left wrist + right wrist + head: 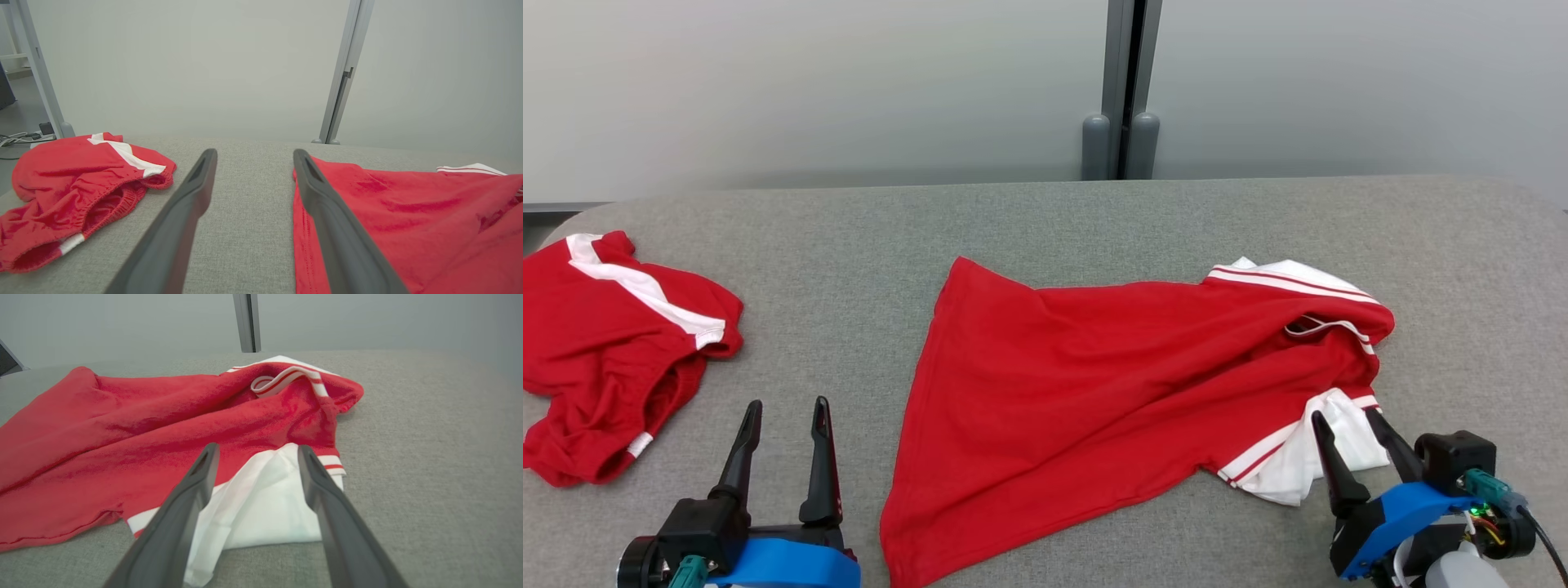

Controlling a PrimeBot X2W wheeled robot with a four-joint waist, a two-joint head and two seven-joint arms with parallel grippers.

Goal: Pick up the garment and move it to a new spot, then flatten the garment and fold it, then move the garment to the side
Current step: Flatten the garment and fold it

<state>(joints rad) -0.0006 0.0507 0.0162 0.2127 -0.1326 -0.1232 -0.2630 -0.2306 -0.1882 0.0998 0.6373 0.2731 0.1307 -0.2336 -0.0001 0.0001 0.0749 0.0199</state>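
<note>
The red garment (1094,384) lies in the middle of the grey tabletop (1045,220), its long axis running across the robot's front: a straight hem (915,408) on the left and a bunched collar-and-sleeve end on the right. The right hand (1344,416) is the nearer of the two. Its fingers are spread, and they straddle the white sleeve (1307,457) at the near right corner without pinching it. The left hand (788,403), also spread and holding nothing, hovers over bare tabletop just beside the hem, with the cloth to its right. A second red garment (605,343) is heaped well apart at the far left (easy to confuse, but not the one between the hands). Flattening likely calls for each hand to take its own end and draw outward along that left-right axis.
</note>
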